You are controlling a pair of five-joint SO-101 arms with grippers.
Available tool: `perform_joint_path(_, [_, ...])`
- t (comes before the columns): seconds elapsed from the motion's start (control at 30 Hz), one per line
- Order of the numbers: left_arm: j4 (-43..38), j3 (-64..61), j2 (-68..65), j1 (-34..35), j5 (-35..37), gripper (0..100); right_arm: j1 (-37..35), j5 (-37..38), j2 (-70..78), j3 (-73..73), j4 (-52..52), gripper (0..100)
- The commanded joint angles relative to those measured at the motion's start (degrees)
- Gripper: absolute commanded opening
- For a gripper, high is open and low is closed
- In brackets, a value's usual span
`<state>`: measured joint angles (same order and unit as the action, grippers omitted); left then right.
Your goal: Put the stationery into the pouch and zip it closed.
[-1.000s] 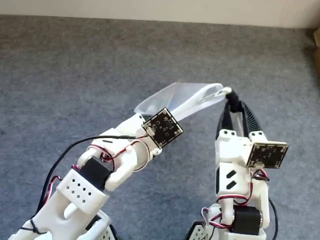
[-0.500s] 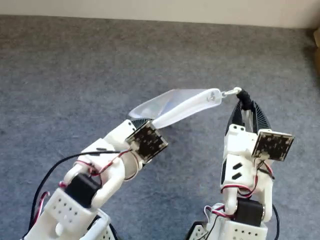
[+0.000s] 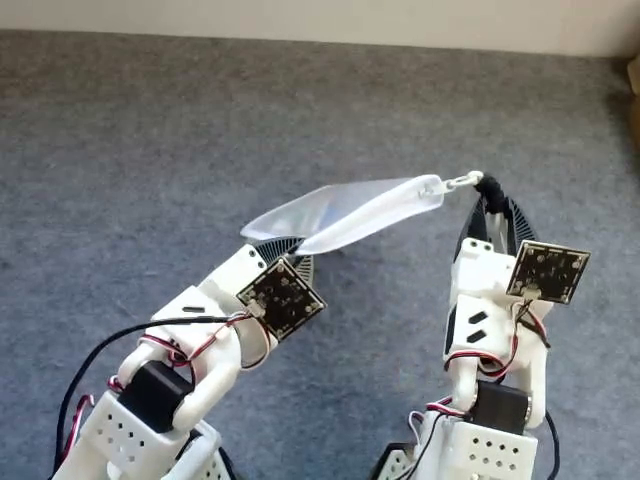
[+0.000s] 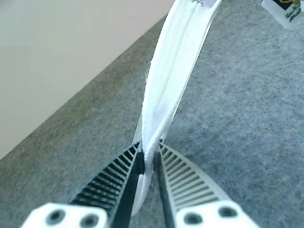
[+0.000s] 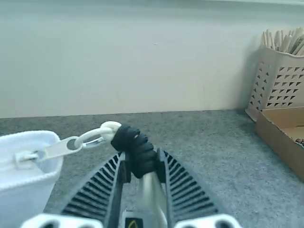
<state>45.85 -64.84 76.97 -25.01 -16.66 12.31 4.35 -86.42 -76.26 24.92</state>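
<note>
Two clamped grips: my left gripper (image 4: 148, 160) anchors the pouch (image 3: 340, 212) at eight o'clock, my right gripper (image 5: 141, 160) pinches the zipper cord (image 5: 130, 140) at three o'clock, stretching it taut.

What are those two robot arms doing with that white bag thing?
They are holding a white pouch up above the grey table, stretched between them. The left gripper pinches one end of the pouch. The right gripper is shut on the black cord tied to the zip's pull at the other end. The slider sits right at that end, so the zip looks closed.
</note>
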Motion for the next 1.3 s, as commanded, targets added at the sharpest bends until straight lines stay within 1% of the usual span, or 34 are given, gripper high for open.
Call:
perform_joint_path(0.0, [-0.79, -1.89, 2.51, 3.21, 0.26, 1, 0.13, 0.18, 1.45, 2.15, -1.19, 1.0])
perform_joint_path(0.13, [-4.84, -4.18, 2.24, 3.21, -0.44, 1, -1.1, 0.09, 1.45, 2.07, -0.92, 2.7])
perform_joint_path(0.23, [-6.24, -5.67, 2.07, 2.95, -3.96, 1, -2.15, 0.09, 1.45, 2.15, 1.89, 11.0])
perform_joint_path(0.33, [-7.91, -6.37, 1.98, 3.03, -4.13, 1, -4.18, 0.09, 1.45, 2.24, 5.41, 19.0])
perform_joint_path(0.4, [-8.7, -6.37, 1.98, 3.21, -4.13, 1, -5.85, 0.09, 1.45, 2.59, 5.58, 21.0])
perform_joint_path(0.67, [-10.37, -6.37, 1.89, 5.23, -4.04, 1, -9.98, 0.26, 1.45, 2.51, 5.58, 21.0])
perform_joint_path(0.93, [-10.2, -6.11, 2.42, 5.14, -4.04, 1, -10.95, 0.18, 1.45, 2.42, 5.58, 21.0])
perform_joint_path(1.1, [-4.4, -3.82, 2.59, 2.24, -4.04, 1, -10.86, 0.18, 1.45, 2.42, 5.58, 21.0])
perform_joint_path(1.17, [-1.76, -2.24, 2.59, 2.07, -4.04, 4, -10.86, 0.09, 1.45, 2.42, 5.58, 21.0])
perform_joint_path(1.27, [0.26, -1.36, 2.59, 1.98, -4.04, 12, -10.68, 0.09, 1.45, 2.42, 5.58, 21.0])
